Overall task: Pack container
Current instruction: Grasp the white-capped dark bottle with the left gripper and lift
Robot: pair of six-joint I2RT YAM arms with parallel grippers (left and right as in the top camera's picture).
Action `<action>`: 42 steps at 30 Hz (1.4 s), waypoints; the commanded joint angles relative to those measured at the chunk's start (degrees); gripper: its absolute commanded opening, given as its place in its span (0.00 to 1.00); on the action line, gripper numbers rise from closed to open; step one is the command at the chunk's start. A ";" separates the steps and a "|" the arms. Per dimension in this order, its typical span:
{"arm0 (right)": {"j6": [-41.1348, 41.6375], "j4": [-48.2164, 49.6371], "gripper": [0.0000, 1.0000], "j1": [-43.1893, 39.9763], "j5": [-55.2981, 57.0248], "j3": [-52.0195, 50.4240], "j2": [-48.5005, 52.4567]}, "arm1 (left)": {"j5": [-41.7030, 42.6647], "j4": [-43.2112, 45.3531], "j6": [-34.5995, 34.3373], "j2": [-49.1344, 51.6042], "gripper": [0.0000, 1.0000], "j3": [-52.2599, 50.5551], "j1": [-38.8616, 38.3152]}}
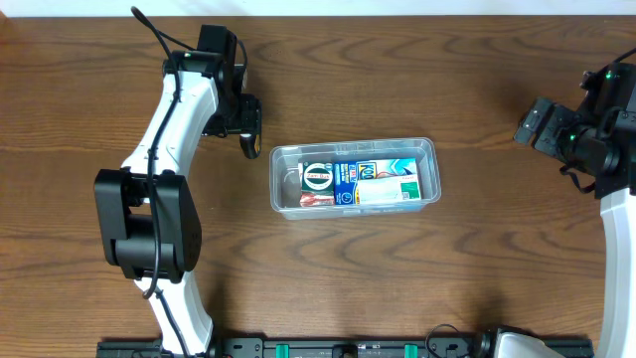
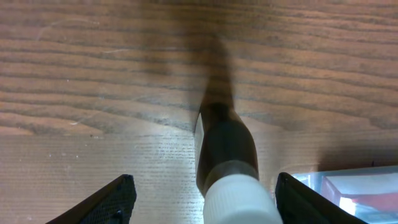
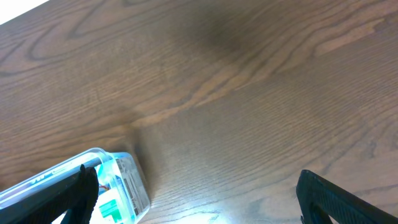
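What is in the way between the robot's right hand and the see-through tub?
Nothing visible. Only wooden table lies between the right gripper and the container, which already holds small boxes.

Surface: under everything.
Container: on surface, midway between both arms.
Boxes: in container, side by side along its length.
Left end effector: just beside container's far left corner, to its left.
Capped item: between left end effector's fingers; container corner to its right.
Right end effector: well apart from container, to its right and behind.
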 commanded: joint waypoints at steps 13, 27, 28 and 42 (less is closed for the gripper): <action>0.13 -0.09 0.99 -0.44 0.37 0.46 0.26 | 0.35 0.59 0.37 3.19 0.67 0.72 -1.97; 0.13 -0.09 0.99 -0.44 0.37 0.46 0.26 | 0.35 0.44 0.37 3.19 0.28 0.72 -1.97; 0.13 -0.09 0.99 -0.44 0.37 0.46 0.26 | 0.35 0.44 0.37 3.19 0.26 0.72 -1.97; 0.13 -0.09 0.99 -0.44 0.37 0.46 0.26 | -0.50 -6.29 0.39 -1.62 0.25 7.23 -1.99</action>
